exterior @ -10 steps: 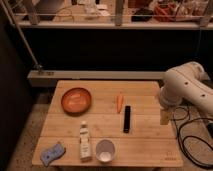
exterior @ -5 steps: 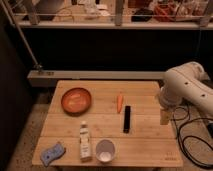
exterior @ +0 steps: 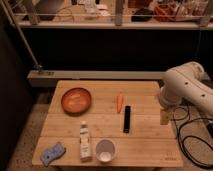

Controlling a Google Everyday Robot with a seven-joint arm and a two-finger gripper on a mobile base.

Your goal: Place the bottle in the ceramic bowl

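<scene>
You have a big wooden table (exterior: 145, 145) in front of you, and all the things sit on top of it. The white robot arm (exterior: 187, 87) bends down by the table's right edge. On the left half, toward the back, sits the ceramic bowl (exterior: 76, 100) — round, orange-brown and shallow. At the front, near the middle, stands a white cup (exterior: 105, 150). The bottle (exterior: 85, 142) is just left of that cup, with its white cap end toward the bowl. It is near the front edge, apart from the bowl and not in it. A black bar (exterior: 127, 119) lies near the middle of the table, with its long side running front to back. A blue cloth (exterior: 52, 153) sits at the front left corner. A small orange carrot (exterior: 119, 102) lies just behind the black bar. Your gripper (exterior: 164, 117) hangs at the right edge of the table, well apart from the bottle — its fingers are spread wide and it holds nothing.
</scene>
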